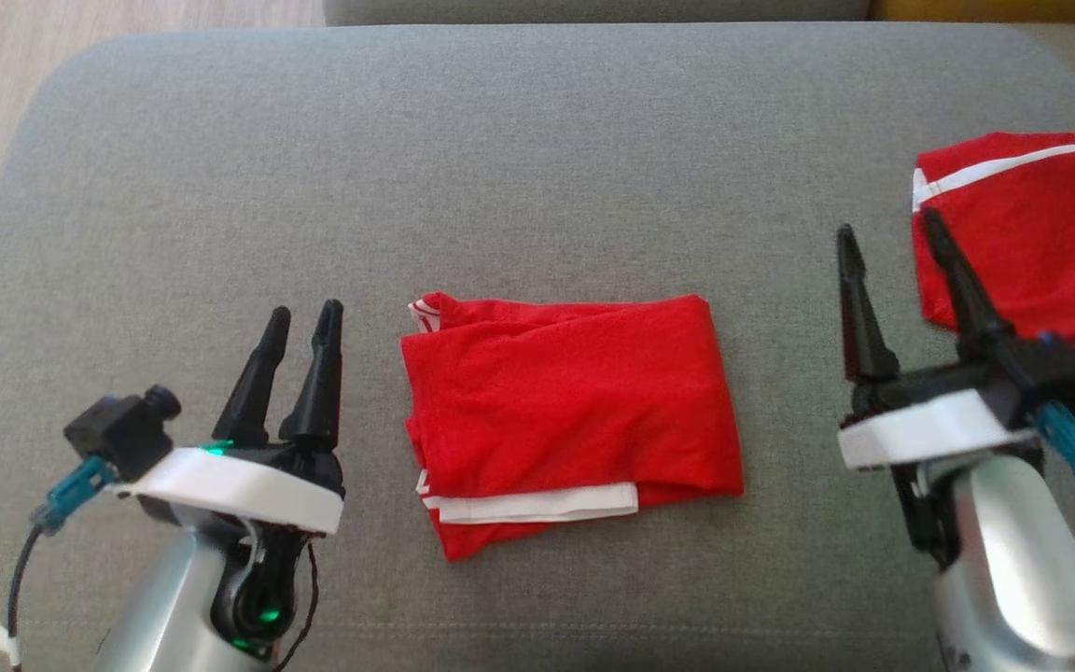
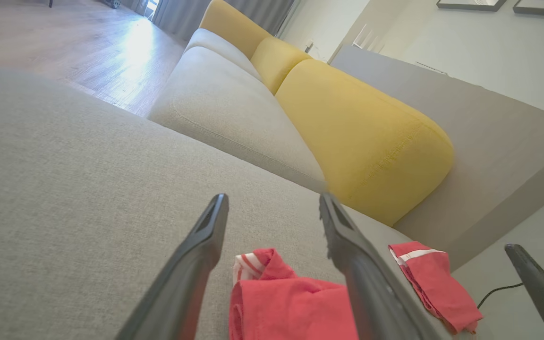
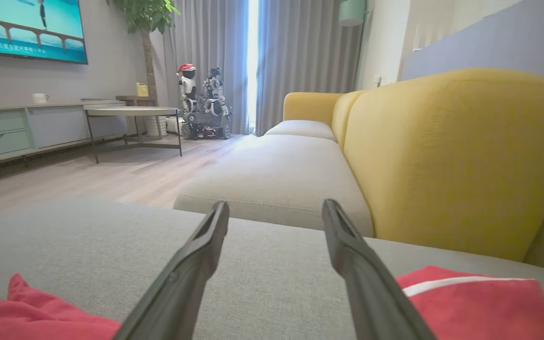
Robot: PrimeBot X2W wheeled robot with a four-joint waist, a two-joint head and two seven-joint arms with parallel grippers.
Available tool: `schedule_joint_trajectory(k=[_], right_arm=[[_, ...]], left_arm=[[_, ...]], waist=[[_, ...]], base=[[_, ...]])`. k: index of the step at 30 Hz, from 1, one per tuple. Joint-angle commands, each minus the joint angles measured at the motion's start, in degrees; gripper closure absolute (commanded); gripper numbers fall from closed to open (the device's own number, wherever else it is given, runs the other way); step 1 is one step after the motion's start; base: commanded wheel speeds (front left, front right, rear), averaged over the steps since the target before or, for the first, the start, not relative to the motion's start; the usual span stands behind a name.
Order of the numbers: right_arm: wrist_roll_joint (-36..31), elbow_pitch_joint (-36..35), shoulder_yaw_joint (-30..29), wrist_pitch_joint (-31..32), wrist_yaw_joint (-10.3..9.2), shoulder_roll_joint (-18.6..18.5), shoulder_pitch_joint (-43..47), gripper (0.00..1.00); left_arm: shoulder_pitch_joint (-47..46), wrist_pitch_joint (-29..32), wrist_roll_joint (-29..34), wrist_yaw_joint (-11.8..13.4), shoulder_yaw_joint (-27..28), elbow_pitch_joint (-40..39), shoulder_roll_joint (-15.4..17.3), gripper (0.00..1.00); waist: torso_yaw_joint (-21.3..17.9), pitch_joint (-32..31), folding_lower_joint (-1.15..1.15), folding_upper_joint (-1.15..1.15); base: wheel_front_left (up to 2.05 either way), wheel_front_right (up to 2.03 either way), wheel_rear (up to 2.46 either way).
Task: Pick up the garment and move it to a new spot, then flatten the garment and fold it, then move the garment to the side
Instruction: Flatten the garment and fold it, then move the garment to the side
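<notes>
On the grey seat cushion [image 1: 537,140], centre of the head view: the red garment [image 1: 570,411] lies folded into a rough rectangle, flat on the fabric. A white stripe [image 1: 537,504] runs along its near edge, and a bit of white trim shows at the far left corner. The left gripper [image 1: 306,310] sits just left of the garment, apart from it, fingers pointing away from the robot. Its fingers stand apart with nothing between them; the left wrist view confirms this, showing the folded garment's far left corner low in the gap and bare cushion beyond. The right gripper [image 1: 886,224] is well to the right of the folded garment, its fingers spread wide and empty. A second red garment [image 1: 1032,243] with a white stripe lies at the cushion's right edge. In the head view the right gripper's outer finger overlaps this piece; contact cannot be told. The right wrist view shows that piece low on the right and the folded garment low on the left, with open cushion between the fingers. A yellow backrest [image 3: 456,160] and a pale sofa seat [image 3: 276,179] lie beyond the cushion.
</notes>
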Motion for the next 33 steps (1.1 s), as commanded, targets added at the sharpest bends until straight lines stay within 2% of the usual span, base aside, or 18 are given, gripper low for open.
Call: schedule_joint_trajectory(k=[1, 8, 12, 17, 24, 29, 33], right_arm=[[-0.9, -3.3, 0.5, -0.6, -0.04, 0.6, -0.1, 0.0], [-2.6, -7.8, -1.9, -0.6, -0.04, 1.2, 5.6, 0.0], [-1.9, -8.5, -1.7, -0.6, -0.04, 1.2, 7.0, 0.0], [-1.4, -8.8, -1.7, -0.6, -0.04, 1.2, 7.4, 0.0], [-1.0, -8.4, -1.4, -0.6, -0.04, 1.2, 7.5, 0.0], [1.9, -6.6, 0.9, -0.6, -0.04, 1.2, 8.1, 0.0], [4.9, -1.3, 5.9, -0.5, -0.04, 1.2, 8.5, 0.0]], left_arm=[[-1.7, -0.3, 1.0, -0.4, 2.0, -2.0, 0.6, 0.0], [0.6, -0.3, 4.3, -0.4, 3.7, -3.0, -0.8, 0.0], [2.0, -0.3, 9.5, -0.4, 4.1, -5.2, -2.0, 0.0], [3.3, -0.3, 11.1, -0.4, 5.6, -5.7, -4.1, 0.0], [3.4, -0.3, 11.5, -0.4, 5.8, -5.3, -4.3, 0.0], [3.1, -0.3, 12.1, -0.4, 4.8, -4.7, -3.6, 0.0], [2.2, -0.3, 11.9, -0.4, 4.1, -4.4, -3.1, 0.0]], waist=[[-0.1, 0.0, 0.0, 0.0], [-0.4, -0.6, 0.0, 0.0], [-0.2, -0.3, 0.0, 0.0], [-0.2, 0.0, 0.0, 0.0], [-0.1, 0.0, 0.0, 0.0], [0.0, 0.1, 0.0, 0.0], [0.4, 0.6, 0.0, 0.0]], base=[[0.0, 0.0, 0.0], [0.0, 0.0, 0.0], [0.0, 0.0, 0.0], [0.0, 0.0, 0.0], [0.0, 0.0, 0.0], [0.0, 0.0, 0.0], [0.0, 0.0, 0.0]])
